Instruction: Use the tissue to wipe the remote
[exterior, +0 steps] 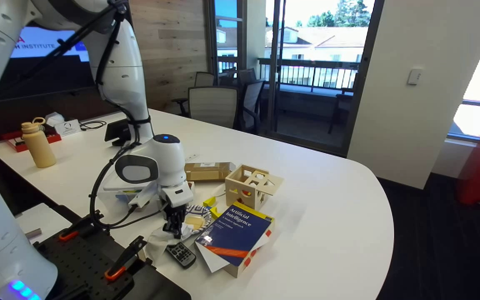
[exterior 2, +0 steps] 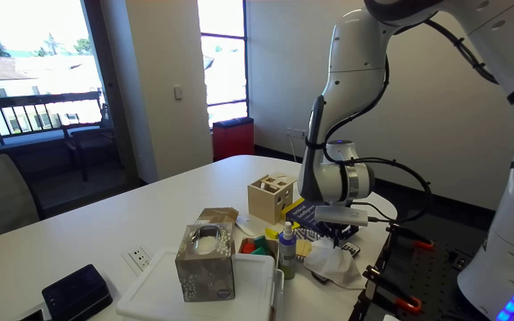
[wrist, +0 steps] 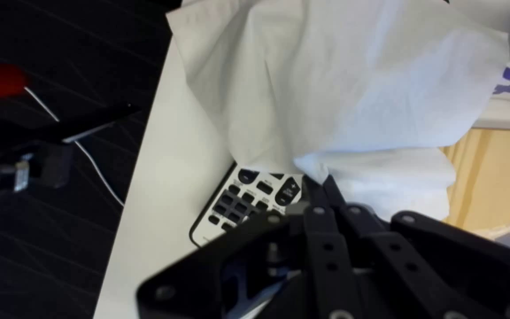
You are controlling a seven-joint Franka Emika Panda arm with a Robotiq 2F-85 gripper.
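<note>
The remote (exterior: 182, 255) lies on the white table by the near edge, beside the blue book. It also shows in an exterior view (exterior 2: 352, 248) and in the wrist view (wrist: 241, 201), its face pale with dark buttons there. My gripper (wrist: 320, 179) is shut on a corner of the white tissue (wrist: 348, 88), just over the remote. The tissue drapes down and covers the remote's far end in the wrist view. In both exterior views the gripper (exterior: 174, 233) (exterior 2: 336, 244) points down, and the tissue (exterior: 156, 243) (exterior 2: 333, 263) hangs onto the table around it.
A patterned plate (exterior: 209, 213) with a wooden piece stands beside the tissue. The blue book (exterior: 236, 231), a wooden shape box (exterior: 244, 187), a spray bottle (exterior 2: 287, 254) and a tissue box (exterior 2: 208, 267) on a white bin are near. Clamps (exterior: 125, 258) line the robot's base edge.
</note>
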